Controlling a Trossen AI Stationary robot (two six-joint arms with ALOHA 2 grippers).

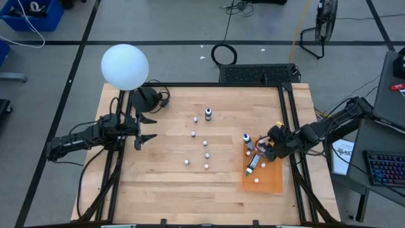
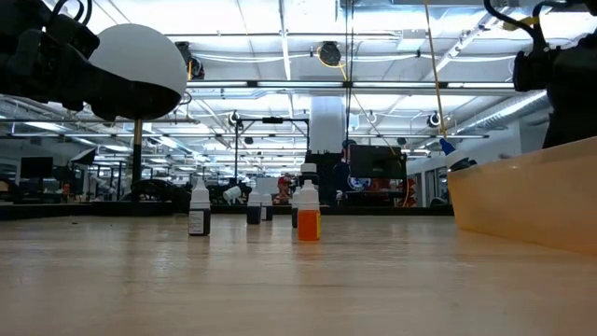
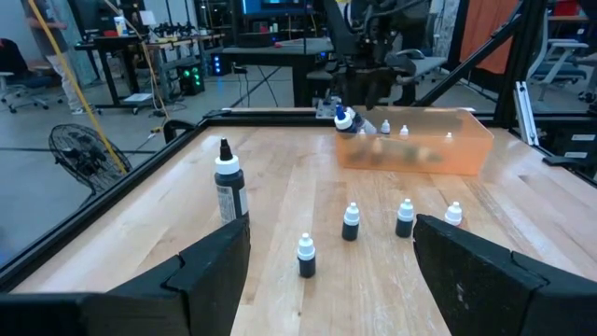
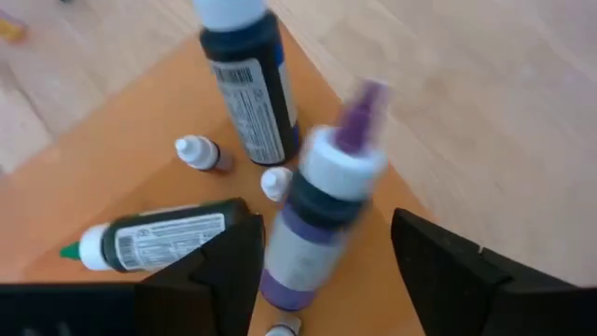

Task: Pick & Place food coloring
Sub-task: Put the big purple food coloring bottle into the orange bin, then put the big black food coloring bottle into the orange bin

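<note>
Right gripper [image 4: 322,257], jaws spread, straddles the tilted purple-capped food coloring bottle [image 4: 312,224] over the orange tray [image 1: 273,180] at 3 o'clock. Left gripper [image 1: 147,128] waits released at 9 o'clock.

Wooden table [image 1: 158,183] carries small bottles [image 1: 206,155], an orange tray [image 1: 272,180], perhaps a lamp base [image 1: 147,98].

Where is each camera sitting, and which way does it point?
High: overhead, straight down on table; both arms, left hand, right hand.
Low: tabletop level, across standing bottles; arm parts overhead.
Left wrist: on left arm, toward orange tray; own fingers.
Right wrist: above tray, facing purple-topped bottle; own fingers.
Shared: every view shows the tray.
</note>
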